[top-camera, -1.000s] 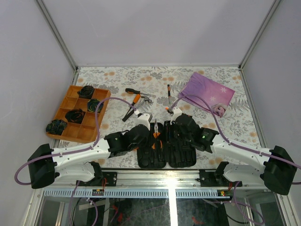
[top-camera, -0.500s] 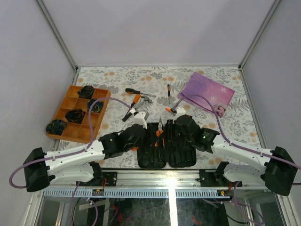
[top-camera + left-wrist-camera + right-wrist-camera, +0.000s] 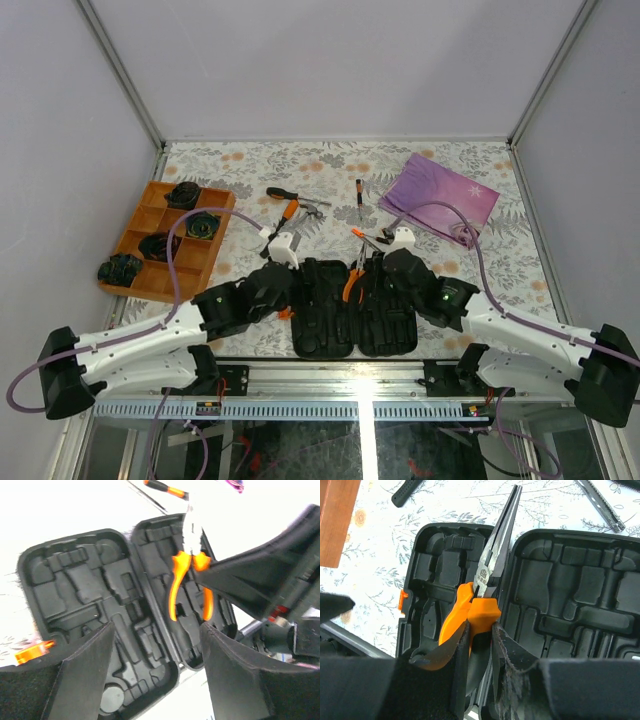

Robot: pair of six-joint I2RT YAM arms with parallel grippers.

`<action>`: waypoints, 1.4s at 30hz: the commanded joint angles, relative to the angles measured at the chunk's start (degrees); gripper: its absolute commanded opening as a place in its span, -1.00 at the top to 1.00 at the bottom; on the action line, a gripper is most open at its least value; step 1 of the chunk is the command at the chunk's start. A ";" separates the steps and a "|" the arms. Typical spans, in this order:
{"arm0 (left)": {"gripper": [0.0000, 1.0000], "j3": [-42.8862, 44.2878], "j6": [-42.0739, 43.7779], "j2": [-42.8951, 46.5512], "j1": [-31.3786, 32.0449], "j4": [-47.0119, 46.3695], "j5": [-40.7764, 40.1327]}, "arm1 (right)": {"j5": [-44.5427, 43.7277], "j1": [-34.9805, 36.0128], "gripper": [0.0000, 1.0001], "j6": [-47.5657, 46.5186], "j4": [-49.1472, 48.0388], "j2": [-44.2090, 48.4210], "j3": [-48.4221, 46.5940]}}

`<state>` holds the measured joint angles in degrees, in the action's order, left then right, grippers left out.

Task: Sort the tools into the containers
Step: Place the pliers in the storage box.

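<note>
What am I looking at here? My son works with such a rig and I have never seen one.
It is a robot: a left arm and a right arm bolted at the near edge of a table, each ending in a two-finger pincer. One picture looks down from above; the other two come from cameras on the wrists. The right pincer grips orange-handled pliers over an open black tool case. The left pincer is open and empty, by the case. Farther back lie a screwdriver, an orange tray and a purple pouch.
</note>
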<state>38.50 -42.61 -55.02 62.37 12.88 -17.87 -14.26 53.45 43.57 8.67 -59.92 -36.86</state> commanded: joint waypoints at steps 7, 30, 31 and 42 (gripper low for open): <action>-0.15 -3.72 -2.99 -3.28 -13.22 6.81 4.62 | 0.53 -0.22 1.00 -3.22 -3.88 6.04 1.93; 0.18 -0.03 -0.42 -18.88 -18.57 7.35 3.98 | 4.51 -0.21 1.00 -3.58 -5.37 7.57 3.86; 0.18 -0.13 -0.11 -18.85 -19.05 6.62 4.43 | 4.68 -0.20 1.00 -3.61 -5.41 7.48 3.90; 0.22 -1.48 2.24 -21.73 -23.04 0.09 11.54 | 5.68 -0.27 1.00 -3.56 -6.12 6.15 3.77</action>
<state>36.93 -42.17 -75.31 40.27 18.28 -9.91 -9.26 53.45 40.32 7.09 -53.80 -32.32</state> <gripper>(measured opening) 0.400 0.269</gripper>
